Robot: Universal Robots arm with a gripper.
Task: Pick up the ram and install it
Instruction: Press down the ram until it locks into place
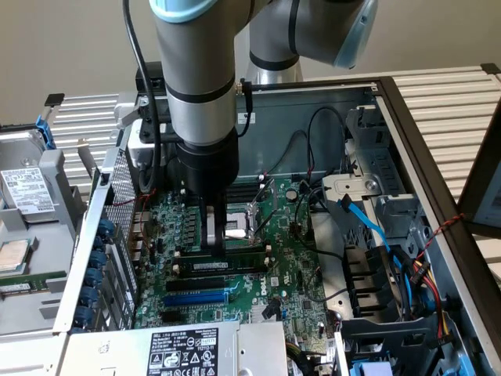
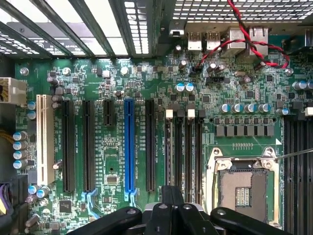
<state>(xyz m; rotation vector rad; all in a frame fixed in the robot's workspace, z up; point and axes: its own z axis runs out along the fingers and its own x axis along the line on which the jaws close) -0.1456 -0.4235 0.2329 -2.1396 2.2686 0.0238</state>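
The ram point(image 1: 227, 266) lay along a black slot point(image 1: 205, 285) on the board point(image 1: 290, 258), under our gripper point(image 1: 215, 235), whose jaws were closed and, we judged, pressing it down. Seating looked nearly done, though we couldn't confirm the clips.

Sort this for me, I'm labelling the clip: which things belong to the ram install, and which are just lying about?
Job in hand:
ram, directly under the gripper
gripper, shut
black memory slots with white clips

Just lying about:
blue slot
processor socket
red-and-black twisted wires
blue cable
labelled drive on the exterior view's left
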